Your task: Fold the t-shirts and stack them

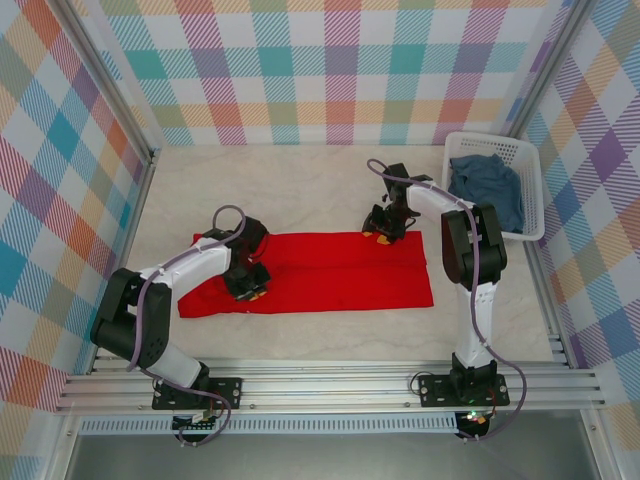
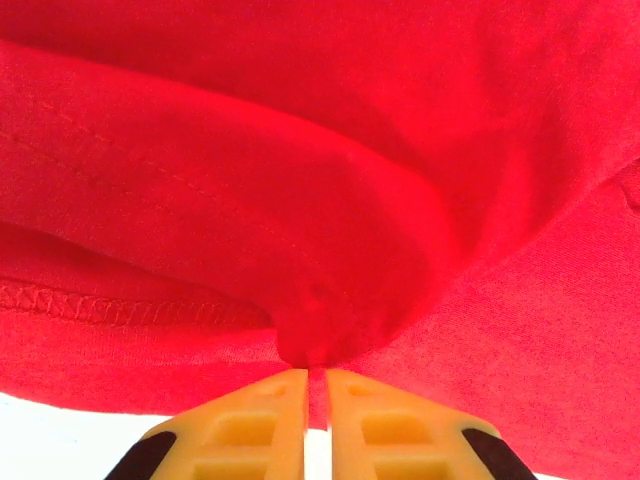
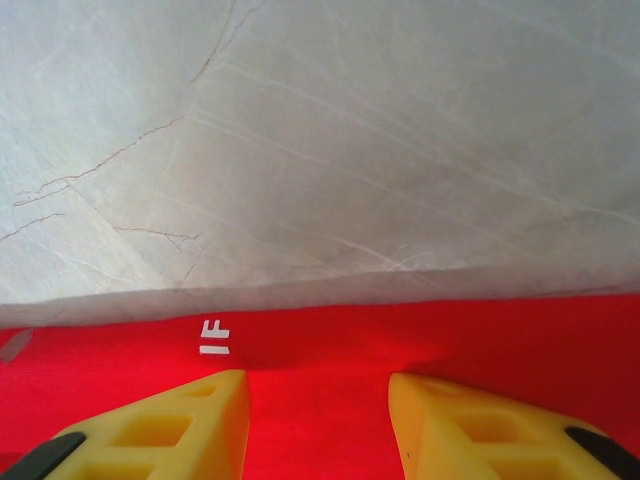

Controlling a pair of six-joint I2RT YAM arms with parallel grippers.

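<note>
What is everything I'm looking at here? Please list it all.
Bright red soft cloth t-shirt: one, red, folded into a long strip mid-table.
White lattice plastic basket: one, white, table's far right corner.
Faded blue-grey cloth t-shirt: one, blue-grey, crumpled in that basket.
Pale marble-look table: one, off-white, under everything.
Checked walls: three, pastel plaid, around the table.
Robot arms: two, black and white, left arm and right arm at the near edge.
Left end effector: one, yellow fingers, shut on the red t-shirt's near left part.
Right end effector: one, yellow fingers, open over the red t-shirt's far edge.
</note>
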